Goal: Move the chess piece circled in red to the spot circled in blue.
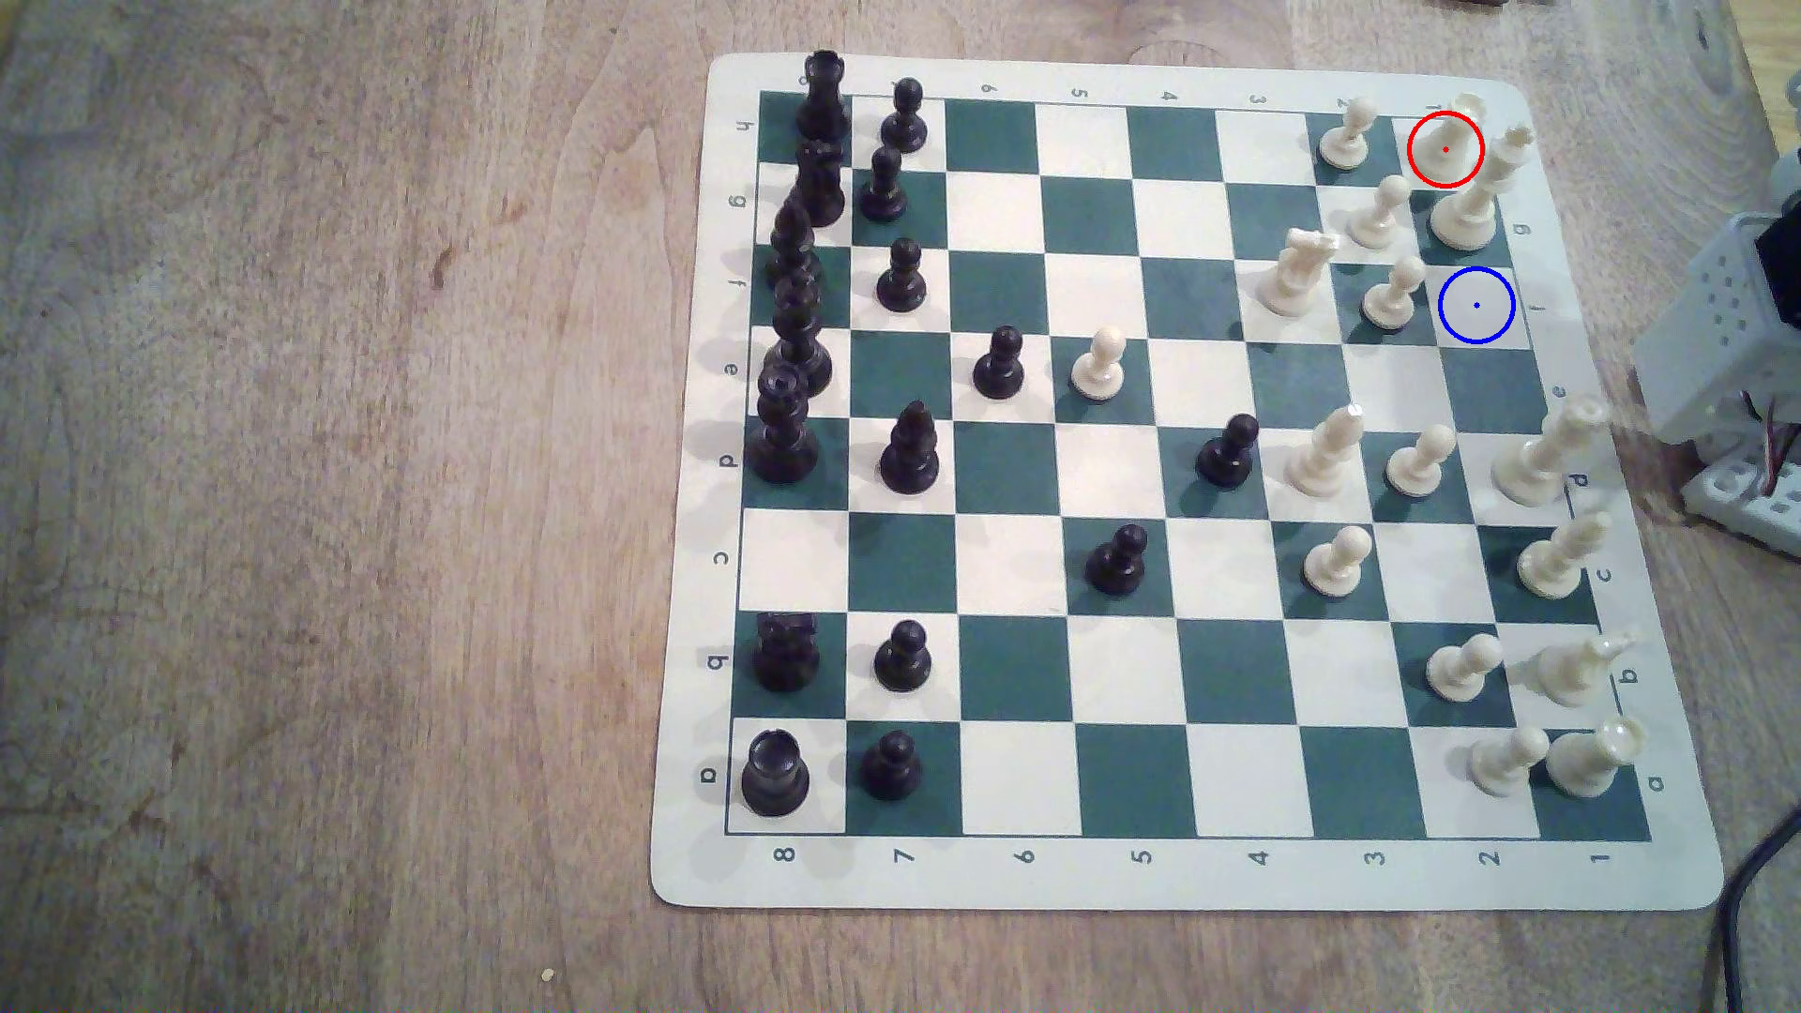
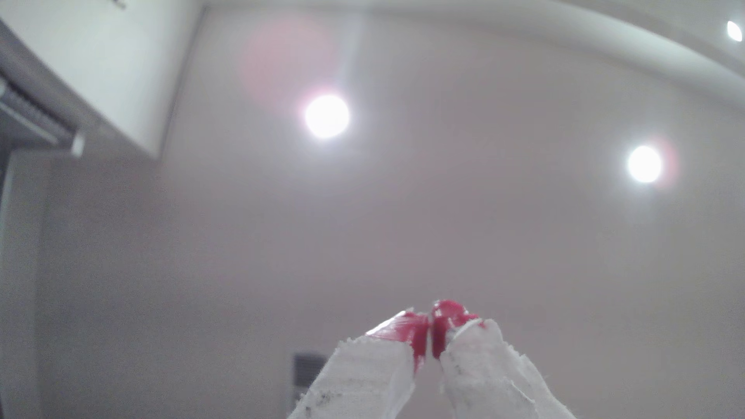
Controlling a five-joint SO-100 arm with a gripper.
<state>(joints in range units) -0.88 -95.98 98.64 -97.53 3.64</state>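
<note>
Rook (image 1: 1459, 122) is standing on the red-ringed light square at the far right corner of the board (image 1: 1184, 881) in the exterior view, upright, long axis vertical, cup top facing up; being round, it has no heading to speak of. Blue-ringed square (image 1: 1476, 305) is lying two squares nearer along the same right-hand file, bare.

Pincer (image 2: 429, 336) is pointing up at the ceiling in the wrist view, red tips pressed together, holding nothing. Arm base (image 1: 1730, 331) is sitting on the counter (image 1: 341, 487) just off the board's right edge.

Risks, as judged:
- A tall cream piece (image 1: 1472, 200) is standing on the square between rook and target, crowding the rook. A low carry along the file is likely to topple it; the rook needs lifting clear over.
- A pawn (image 1: 1350, 134) is standing just left of the rook, another pawn (image 1: 1392, 292) just left of the target. Wide-spread tips on descent may be nudging either.
- Stout flared body: a high pinch on the cup rim may be slipping.
</note>
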